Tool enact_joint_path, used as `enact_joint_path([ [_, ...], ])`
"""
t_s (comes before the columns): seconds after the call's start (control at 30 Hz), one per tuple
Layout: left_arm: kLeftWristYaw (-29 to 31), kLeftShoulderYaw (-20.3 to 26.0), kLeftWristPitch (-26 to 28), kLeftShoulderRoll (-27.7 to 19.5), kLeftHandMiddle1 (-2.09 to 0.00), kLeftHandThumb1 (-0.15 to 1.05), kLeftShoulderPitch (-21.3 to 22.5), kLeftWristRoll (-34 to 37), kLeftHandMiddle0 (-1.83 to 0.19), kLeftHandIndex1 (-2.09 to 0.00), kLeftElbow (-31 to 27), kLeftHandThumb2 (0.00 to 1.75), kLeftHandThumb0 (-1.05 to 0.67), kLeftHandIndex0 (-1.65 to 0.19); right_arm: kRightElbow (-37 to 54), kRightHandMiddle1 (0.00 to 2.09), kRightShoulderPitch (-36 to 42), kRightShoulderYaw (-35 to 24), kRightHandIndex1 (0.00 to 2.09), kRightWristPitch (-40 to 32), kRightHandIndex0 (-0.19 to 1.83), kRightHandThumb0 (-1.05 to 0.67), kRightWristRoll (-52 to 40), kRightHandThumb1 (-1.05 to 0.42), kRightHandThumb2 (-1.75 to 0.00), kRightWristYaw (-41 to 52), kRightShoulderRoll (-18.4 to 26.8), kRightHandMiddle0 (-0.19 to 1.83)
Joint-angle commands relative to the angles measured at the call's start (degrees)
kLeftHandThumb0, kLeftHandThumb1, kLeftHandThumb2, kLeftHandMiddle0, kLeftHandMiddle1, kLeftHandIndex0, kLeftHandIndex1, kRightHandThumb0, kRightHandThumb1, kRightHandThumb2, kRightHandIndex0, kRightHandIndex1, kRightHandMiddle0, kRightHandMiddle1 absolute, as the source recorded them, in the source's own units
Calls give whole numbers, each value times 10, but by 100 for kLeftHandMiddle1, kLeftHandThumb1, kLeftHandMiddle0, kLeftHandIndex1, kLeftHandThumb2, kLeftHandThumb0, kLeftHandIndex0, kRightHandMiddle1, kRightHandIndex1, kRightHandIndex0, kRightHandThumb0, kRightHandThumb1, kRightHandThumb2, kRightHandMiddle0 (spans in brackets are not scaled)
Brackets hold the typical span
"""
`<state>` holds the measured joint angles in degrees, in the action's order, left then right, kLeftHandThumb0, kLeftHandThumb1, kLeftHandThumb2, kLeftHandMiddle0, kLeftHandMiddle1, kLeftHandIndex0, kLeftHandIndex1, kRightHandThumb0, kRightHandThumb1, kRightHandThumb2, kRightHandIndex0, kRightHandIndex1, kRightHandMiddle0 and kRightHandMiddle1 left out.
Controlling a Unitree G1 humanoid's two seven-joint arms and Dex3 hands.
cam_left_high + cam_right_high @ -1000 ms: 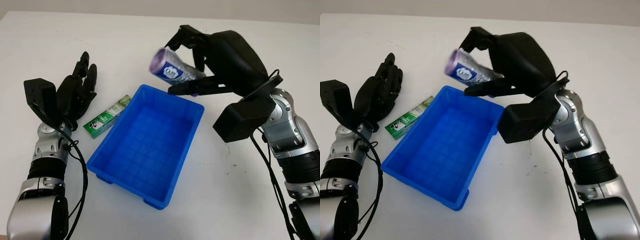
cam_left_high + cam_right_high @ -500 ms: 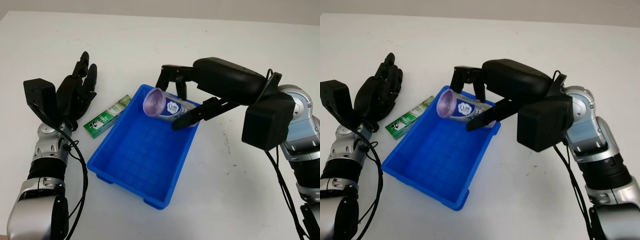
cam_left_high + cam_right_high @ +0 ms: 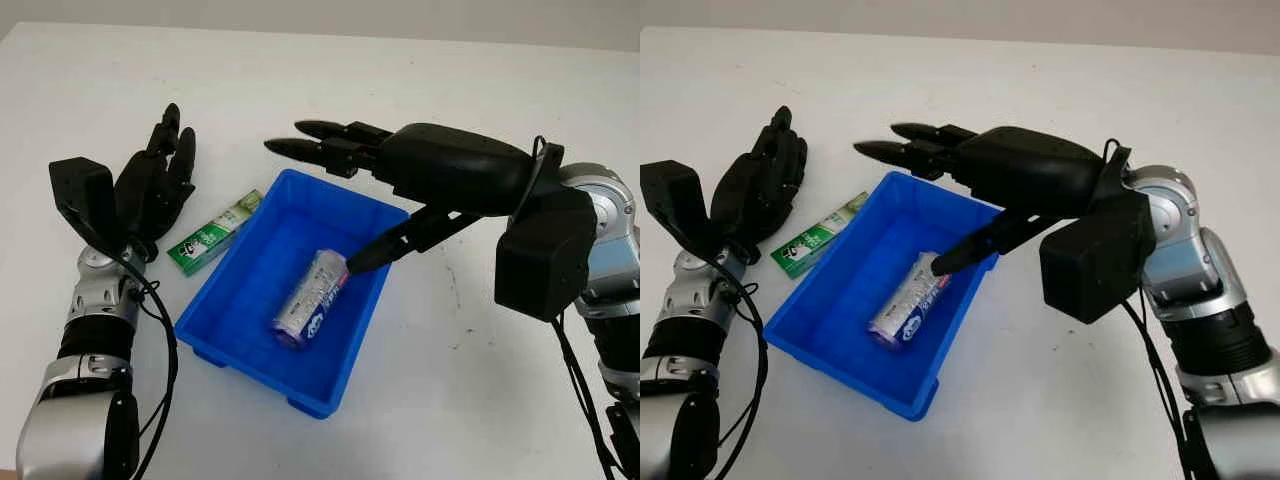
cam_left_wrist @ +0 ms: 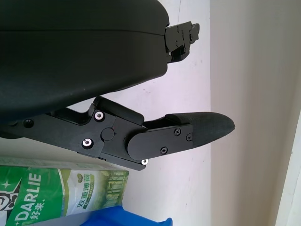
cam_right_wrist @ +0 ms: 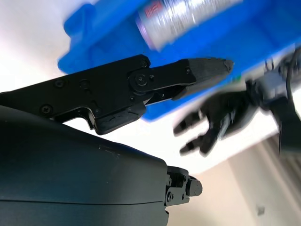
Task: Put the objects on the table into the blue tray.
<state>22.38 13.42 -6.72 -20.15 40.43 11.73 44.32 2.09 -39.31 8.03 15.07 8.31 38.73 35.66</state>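
The right hand (image 3: 345, 190) has released the can (image 3: 311, 299), which is now lying inside the blue tray (image 3: 232, 278). The left hand (image 3: 150, 190) is staying open beside the green Darlie box (image 3: 213, 234) on the table.

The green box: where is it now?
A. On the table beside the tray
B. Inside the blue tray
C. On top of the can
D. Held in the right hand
A: the green box lies on the table just outside the blue tray, near the open left hand.
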Motion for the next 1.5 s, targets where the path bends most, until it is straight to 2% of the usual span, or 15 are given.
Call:
enact_joint_path([
  [0.0, 0, 0, 0, 4, 0, 105, -3, 2, 19, 0, -8, 58, -74, 19, -9, 3, 13, -24, 6, -2, -15, -85, 10, -105, -35, -42, -13, -9],
  [0.13, -12, -3, -4, 1, 0, 105, -7, -6, 19, 0, -15, 56, -75, 19, -65, 1, 36, -66, 5, -17, -15, -83, -32, -105, -55, -102, -49, -12],
  [0.2, -16, -5, -4, -2, 0, 105, -11, -11, 19, 0, -21, 56, -75, 19, -89, 1, 47, -82, 5, -31, -17, -80, -37, -105, -66, -126, -56, -15],
  [0.3, -17, -4, -1, -7, 0, 105, -16, -13, 19, 0, -34, 55, -76, 19, -117, 2, 63, -103, 4, -63, -19, -76, -46, -105, -74, -153, -62, -16],
  [0.5, -27, -7, 9, -19, -2, 105, -23, -25, 19, -2, -50, 54, -76, 18, -140, 0, 98, -156, 0, -133, -19, -72, -97, -105, -75, -208, -94, -19],
  [0.7, -40, -13, 33, -37, -4, 105, -28, -47, 18, -4, -74, 52, -75, 17, -151, 0, 124, -185, 0, -139, -19, -66, -123, -105, -77, -239, -114, -19],
  [0.93, -49, -55, 61, -104, -2, 105, -44, -135, 17, -4, -155, 40, -78, 19, -121, 0, 144, -184, 0, -166, -19, -64, -119, -105, -78, -264, -124, -19],
  [1.03, -33, -58, 117, -129, -8, 105, -47, -146, 3, -6, -203, 20, -84, 15, -108, 0, 151, -182, 0, -176, -19, -63, -116, -105, -79, -267, -124, -19],
  [1.13, -9, -58, 166, -148, -6, 103, -50, -141, 5, -5, -240, 9, -85, 16, -107, 0, 154, -181, 0, -174, -19, -60, -116, -105, -80, -268, -128, -19],
  [1.27, 16, -74, 215, -188, -9, 100, -65, -171, -2, -5, -290, 6, -89, 16, -100, 0, 155, -178, 0, -188, -19, -61, -116, -105, -81, -272, -134, -19],
  [1.33, 29, -79, 227, -202, -11, 99, -73, -181, -8, -5, -306, 5, -86, 17, -92, 0, 156, -176, 0, -198, -19, -61, -112, -105, -81, -280, -139, -19],
  [1.4, 41, -88, 244, -217, -8, 97, -82, -195, -4, -4, -325, 5, -83, 18, -85, 0, 156, -173, 0, -210, -19, -61, -107, -105, -81, -286, -141, -19],
  [1.47, 48, -104, 267, -228, -14, 97, -88, -216, -15, -4, -342, 5, -85, 19, -79, 0, 156, -171, 0, -223, -19, -62, -106, -105, -81, -288, -143, -19],
])
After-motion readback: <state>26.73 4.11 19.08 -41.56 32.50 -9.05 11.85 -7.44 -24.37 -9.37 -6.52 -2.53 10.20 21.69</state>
